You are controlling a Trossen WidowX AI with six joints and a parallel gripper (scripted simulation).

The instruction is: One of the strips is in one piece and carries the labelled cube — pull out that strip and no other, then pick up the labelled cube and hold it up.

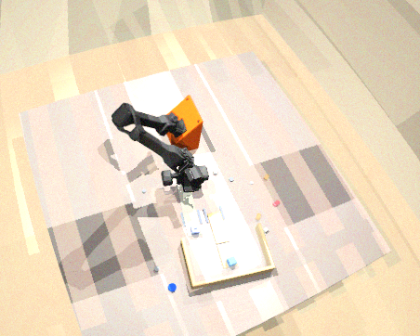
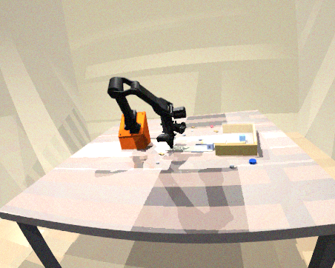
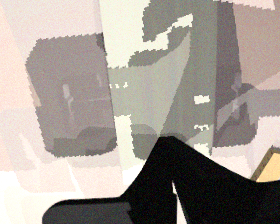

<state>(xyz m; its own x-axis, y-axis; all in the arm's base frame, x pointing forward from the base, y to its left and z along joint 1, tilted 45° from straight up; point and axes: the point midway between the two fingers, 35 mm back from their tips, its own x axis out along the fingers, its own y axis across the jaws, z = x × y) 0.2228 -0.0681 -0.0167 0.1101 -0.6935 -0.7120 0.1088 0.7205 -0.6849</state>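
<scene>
— Currently, what is the pincer's state?
— Closed: the fingertips of the pincer point(image 1: 187, 189) point(image 2: 171, 146) point(image 3: 167, 140) are together, low over the pale strip point(image 1: 187, 200) point(image 2: 185, 149) point(image 3: 151, 95). Contact with the strip cannot be confirmed.
— Position of the labelled cube?
— The pale cube with a dark mark point(image 1: 194, 230) point(image 2: 210, 146) sits on the pale strip, ahead of the pincer and apart from it, just outside the tray's open side.
— Count the parts.
— Cubes: two. Pale strip under the marked cube: one. Slim blue bars point(image 1: 200, 216): four, in the top view. The yellow strip point(image 1: 214, 214) is washed out; its number of pieces cannot be told.
— Containers?
— One: the yellow-walled tray point(image 1: 232, 277) point(image 2: 236, 149). Contents: the light blue cube point(image 1: 231, 262) point(image 2: 242, 138), toward the far wall.
— Beyond it?
— One blue disc point(image 1: 172, 288) point(image 2: 253, 161), outside the tray, near a corner.
</scene>
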